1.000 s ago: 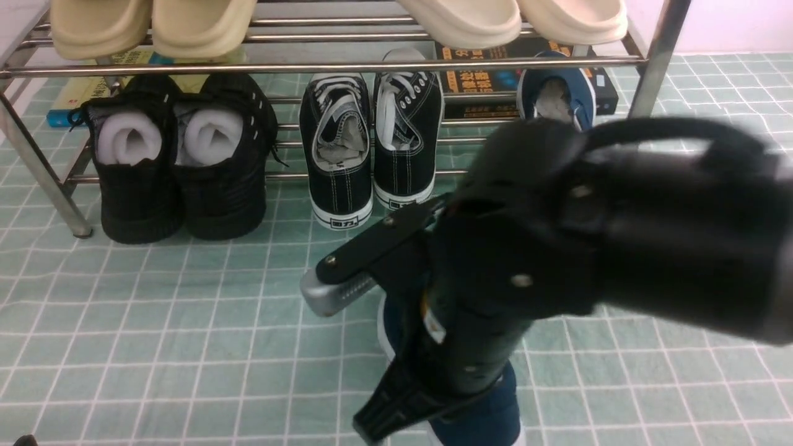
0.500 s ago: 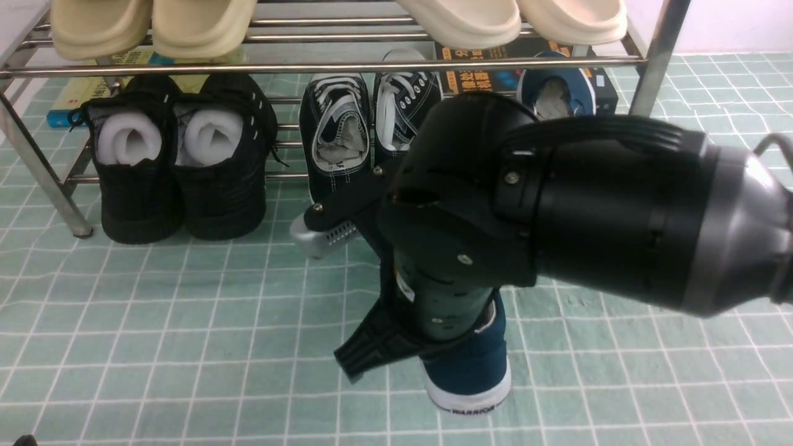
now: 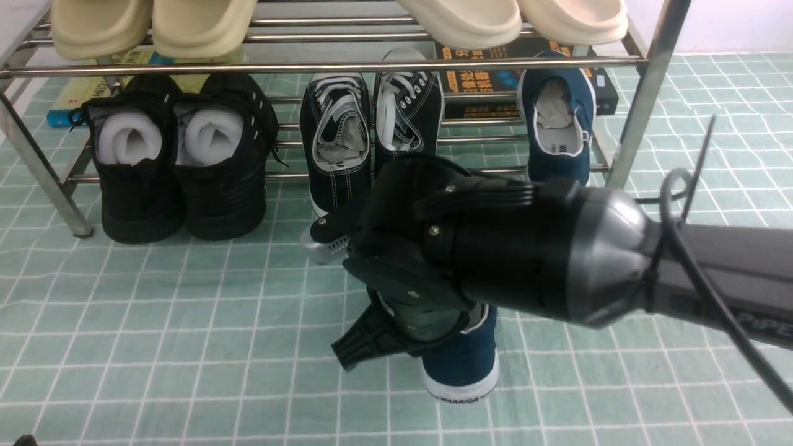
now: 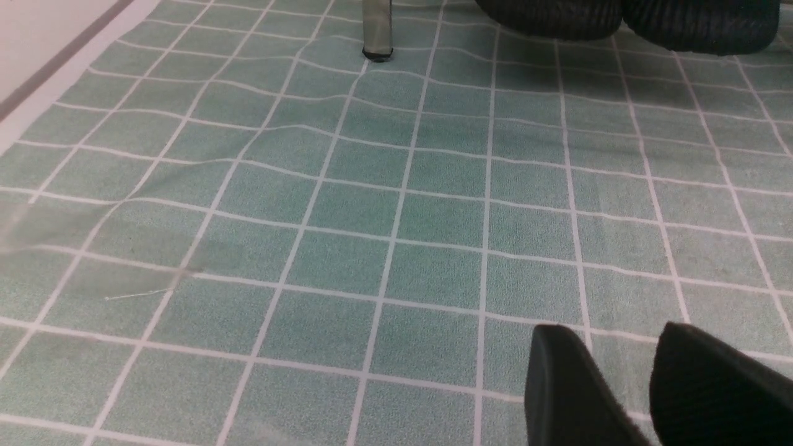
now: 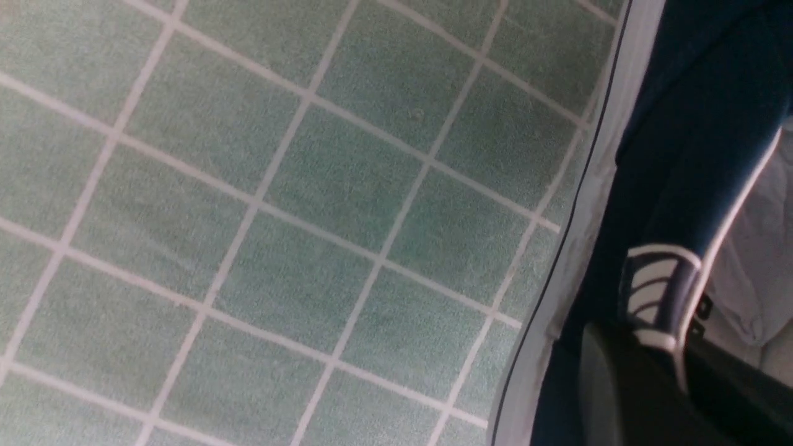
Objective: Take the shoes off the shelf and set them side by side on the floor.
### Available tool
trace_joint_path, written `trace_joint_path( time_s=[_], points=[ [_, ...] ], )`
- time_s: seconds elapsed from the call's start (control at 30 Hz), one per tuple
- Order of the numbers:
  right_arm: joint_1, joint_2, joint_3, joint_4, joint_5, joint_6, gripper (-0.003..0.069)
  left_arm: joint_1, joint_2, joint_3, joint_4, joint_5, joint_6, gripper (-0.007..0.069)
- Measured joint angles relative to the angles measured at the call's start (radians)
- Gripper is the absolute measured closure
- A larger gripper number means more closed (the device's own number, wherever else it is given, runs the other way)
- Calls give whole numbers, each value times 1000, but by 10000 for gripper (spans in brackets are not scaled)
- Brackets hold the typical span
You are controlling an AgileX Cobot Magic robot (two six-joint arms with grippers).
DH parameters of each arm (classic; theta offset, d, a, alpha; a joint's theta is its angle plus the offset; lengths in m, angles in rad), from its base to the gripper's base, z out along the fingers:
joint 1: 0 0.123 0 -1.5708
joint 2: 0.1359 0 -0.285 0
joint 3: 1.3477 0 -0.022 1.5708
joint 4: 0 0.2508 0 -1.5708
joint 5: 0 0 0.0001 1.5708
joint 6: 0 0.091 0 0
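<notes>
One navy slip-on shoe is down at the pale green grid floor, white "WARRIOR" heel towards me, mostly hidden under my right wrist. In the right wrist view my right gripper is shut on this shoe's side wall, one finger outside and one inside by the paper stuffing. Whether the sole rests on the cloth is unclear. The other navy shoe stands on the chrome shelf's lower tier at the right end. My left gripper hovers low over bare floor, fingertips slightly apart, holding nothing.
Black lace-up sneakers and all-black shoes with foam rolls fill the lower tier's middle and left. Beige slippers sit on the top tier. A dark box lies behind. Chrome legs stand on the cloth.
My right arm reached forward and lowered slightly, carrying the navy shoe away from me towards the shelf and down to the floor. The second navy shoe on the shelf is now uncovered.
</notes>
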Motion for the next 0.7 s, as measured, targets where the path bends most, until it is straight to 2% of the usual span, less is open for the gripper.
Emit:
trace_joint_path(
  time_s=[0.27, 0.33, 0.47, 0.5, 0.53, 0.57, 0.6, 0.7],
  points=[
    [-5, 23, 0, 16, -65, 33, 611, 0, 0, 0, 0, 0, 0, 383],
    [-5, 23, 0, 25, -80, 46, 586, 0, 0, 0, 0, 0, 0, 383],
    [-5, 23, 0, 34, -83, 52, 503, 0, 0, 0, 0, 0, 0, 383],
    [-5, 23, -2, 36, -82, 52, 473, 0, 0, 0, 0, 0, 0, 383],
    [-5, 21, -13, 44, -69, 44, 412, 0, 0, 0, 0, 0, 0, 383],
    [-5, 20, -19, 44, -63, 40, 397, 0, 0, 0, 0, 0, 0, 383],
    [-5, 18, -37, 48, -25, 9, 345, 0, 0, 0, 0, 0, 0, 383],
    [-5, 2, -84, 53, 67, -73, 306, 0, 0, 0, 0, 0, 0, 383]
  ],
)
